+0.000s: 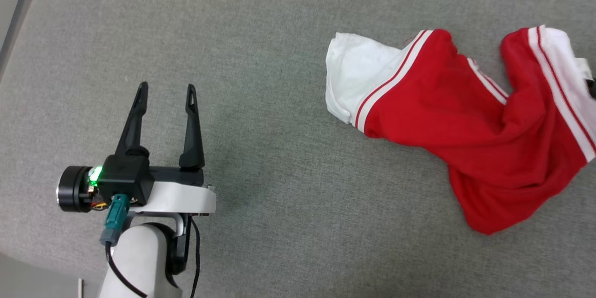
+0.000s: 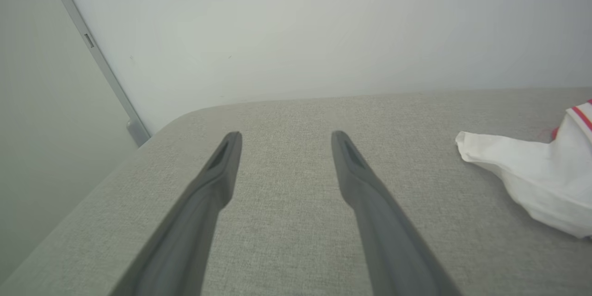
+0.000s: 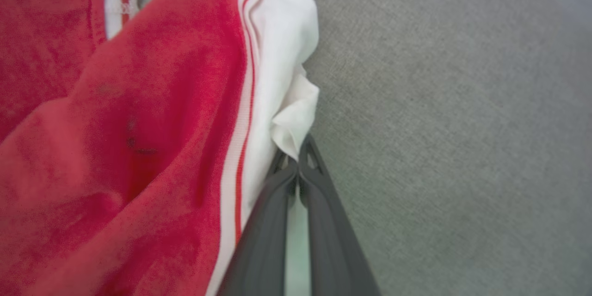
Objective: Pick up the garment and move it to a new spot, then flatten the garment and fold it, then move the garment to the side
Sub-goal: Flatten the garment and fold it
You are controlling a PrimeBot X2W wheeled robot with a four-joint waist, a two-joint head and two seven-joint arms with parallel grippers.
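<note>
The garment, a red jersey with white sleeves and red-white striped trim, lies crumpled at the right of the grey surface. One white sleeve reaches into the left wrist view at its right edge. My right gripper is shut on the white edge of the other sleeve, the fabric pinched between its tips. Far to the left of the garment, my left gripper stands open over bare fabric surface, with nothing between its fingers.
The grey fabric surface spreads under everything. Its far-left rounded edge meets a pale wall with a grey vertical strip. The surface's left edge runs along the top-left corner of the head view.
</note>
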